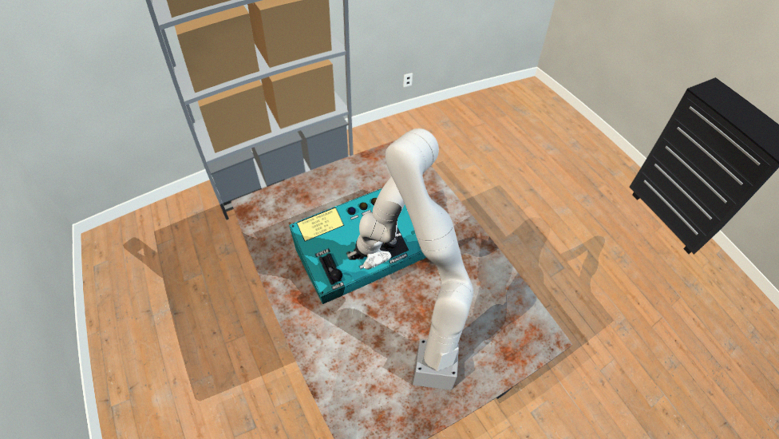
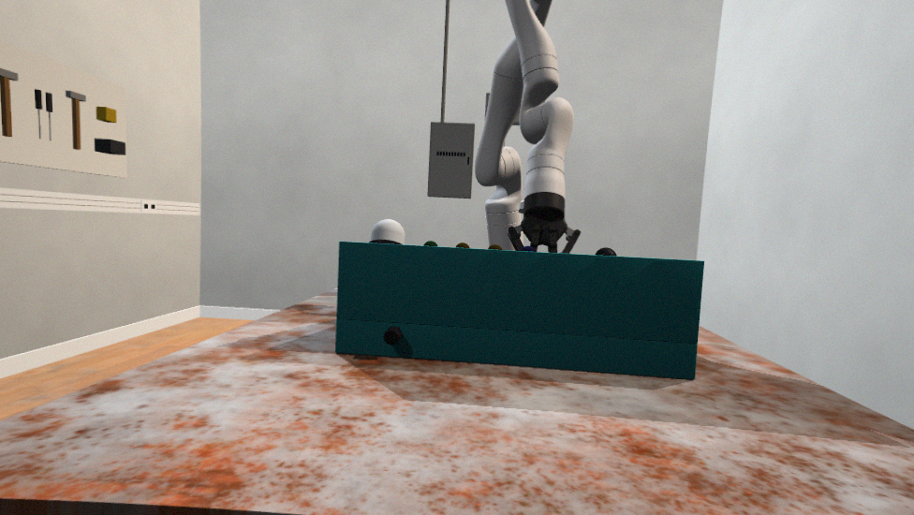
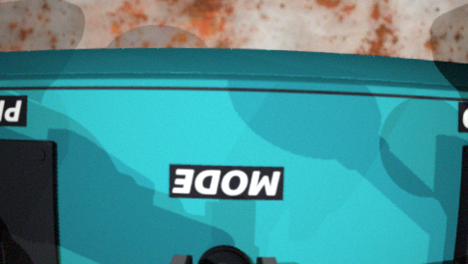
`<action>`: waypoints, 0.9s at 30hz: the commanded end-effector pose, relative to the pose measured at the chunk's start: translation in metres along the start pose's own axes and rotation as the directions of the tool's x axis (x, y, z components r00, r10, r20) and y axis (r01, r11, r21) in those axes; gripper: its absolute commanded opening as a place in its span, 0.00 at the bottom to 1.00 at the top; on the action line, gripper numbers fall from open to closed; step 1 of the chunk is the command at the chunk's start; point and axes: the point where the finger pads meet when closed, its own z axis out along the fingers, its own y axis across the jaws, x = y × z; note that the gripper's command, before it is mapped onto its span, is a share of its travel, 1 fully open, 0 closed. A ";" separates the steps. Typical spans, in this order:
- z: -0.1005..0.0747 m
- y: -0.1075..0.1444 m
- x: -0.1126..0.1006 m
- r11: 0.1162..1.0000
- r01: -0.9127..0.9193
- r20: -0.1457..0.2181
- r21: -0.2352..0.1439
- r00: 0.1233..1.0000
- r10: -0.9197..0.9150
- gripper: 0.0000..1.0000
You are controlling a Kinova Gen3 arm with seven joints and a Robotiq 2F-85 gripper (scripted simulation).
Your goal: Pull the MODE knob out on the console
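The teal console (image 1: 313, 272) (image 2: 511, 306) (image 3: 144, 125) stands on the rusty mat. Its MODE label (image 3: 226, 182) shows upside down in the wrist view. The dark MODE knob (image 3: 224, 255) sits just below the label at the bottom edge, between my two fingertips. My gripper (image 3: 224, 259) (image 2: 542, 246) (image 1: 374, 259) points straight down onto the console's top and is open around the knob. In the top view the gripper hides the knob.
On the console are a yellow plate (image 1: 321, 225), a black CYCLE lever slot (image 1: 330, 268), small round buttons (image 1: 353, 209), a white dome (image 2: 387, 230) and a black side knob (image 2: 393, 335). A shelf with boxes (image 1: 256, 81) stands behind; a black drawer cabinet (image 1: 708, 163) is far right.
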 end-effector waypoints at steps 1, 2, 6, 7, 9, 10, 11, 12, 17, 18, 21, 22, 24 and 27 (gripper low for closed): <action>-0.001 0.000 0.000 1.000 0.000 0.001 0.000 1.000 0.000 0.10; -0.001 0.000 0.000 1.000 0.000 0.001 0.000 1.000 0.000 0.10; -0.003 0.000 0.000 1.000 0.000 0.001 0.000 1.000 0.000 0.10; -0.003 0.000 0.000 1.000 0.000 0.001 0.000 1.000 0.000 0.10; -0.004 0.000 0.000 1.000 0.000 0.001 0.000 1.000 0.000 0.10; -0.004 0.000 0.000 1.000 0.000 0.001 0.000 1.000 0.000 0.10; -0.004 0.000 0.000 1.000 0.000 0.001 0.000 1.000 0.000 0.10; -0.004 0.000 0.000 1.000 0.000 0.001 0.000 1.000 0.000 0.10; -0.005 0.000 0.000 1.000 0.000 0.001 0.000 1.000 0.000 0.10; -0.005 0.000 0.000 1.000 0.000 0.001 0.000 1.000 0.000 0.10; -0.006 0.000 0.000 1.000 0.000 0.001 0.000 1.000 0.000 0.10; -0.006 0.000 0.000 1.000 0.000 0.001 0.000 1.000 0.000 0.10; -0.007 0.000 0.000 1.000 0.000 0.001 0.000 1.000 0.000 0.10; -0.007 0.000 0.000 1.000 0.000 0.001 0.000 1.000 0.000 0.10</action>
